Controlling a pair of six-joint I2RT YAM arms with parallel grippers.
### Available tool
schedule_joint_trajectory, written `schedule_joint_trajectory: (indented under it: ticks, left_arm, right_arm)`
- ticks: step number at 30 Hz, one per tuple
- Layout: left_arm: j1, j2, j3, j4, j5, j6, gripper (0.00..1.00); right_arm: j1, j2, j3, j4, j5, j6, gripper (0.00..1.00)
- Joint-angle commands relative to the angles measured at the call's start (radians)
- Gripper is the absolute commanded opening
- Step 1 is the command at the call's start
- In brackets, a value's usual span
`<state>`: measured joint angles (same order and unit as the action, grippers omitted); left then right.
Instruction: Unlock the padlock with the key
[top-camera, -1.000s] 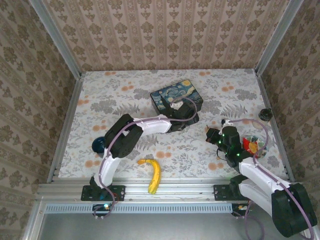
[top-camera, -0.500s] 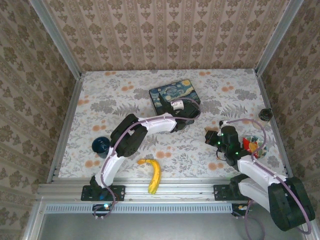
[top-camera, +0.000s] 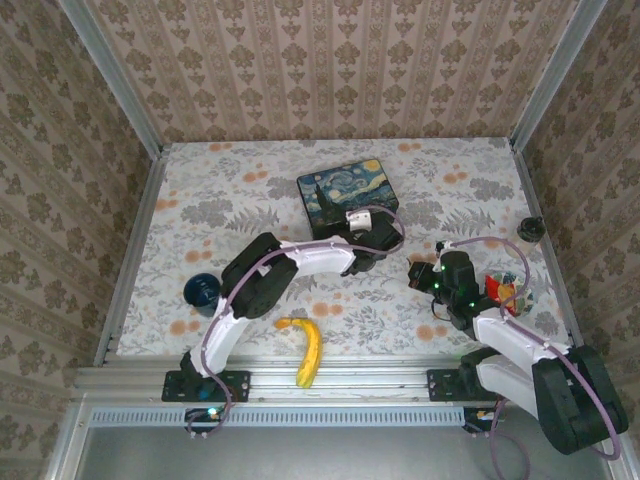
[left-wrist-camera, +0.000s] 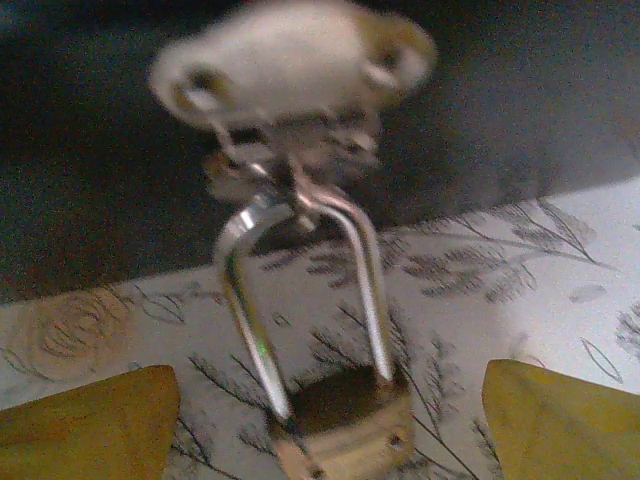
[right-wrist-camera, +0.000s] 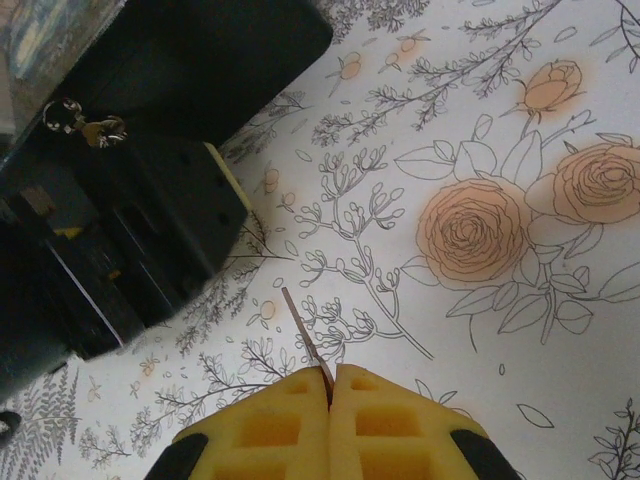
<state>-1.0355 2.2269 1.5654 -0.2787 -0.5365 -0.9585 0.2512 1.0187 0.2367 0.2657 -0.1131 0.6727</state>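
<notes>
While one padlock (left-wrist-camera: 345, 428) sits inside the spread left tool (left-wrist-camera: 325, 420), right tool (right-wrist-camera: 330, 385) pinching one key (right-wrist-camera: 304, 336)

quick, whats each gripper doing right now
Left gripper: open, straddling the padlock without touching it.
Right gripper: shut on a thin metal blade, apparently the key.

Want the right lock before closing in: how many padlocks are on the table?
1. The padlock lies between the open fingers of the left hand, just beside the starry-night tin. Another could be hidden under the left arm.
</notes>
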Motion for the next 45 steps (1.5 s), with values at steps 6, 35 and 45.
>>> schedule_joint_trajectory:
  ticks: [6,35,45]
  left_arm:
    - [0.015,-0.018,0.001,0.002,0.019,0.014,0.79]
    - [0.059,0.053,0.12,-0.111,0.042,0.118,0.57]
    - [0.055,0.057,0.105,-0.155,0.032,0.104,0.5]
  right_arm:
    - [-0.006,-0.028,0.013,0.007,-0.01,-0.013,0.0]
    - [-0.007,-0.022,0.034,0.007,-0.017,-0.015,0.0]
    - [-0.007,-0.006,0.041,0.019,-0.023,-0.013,0.0]
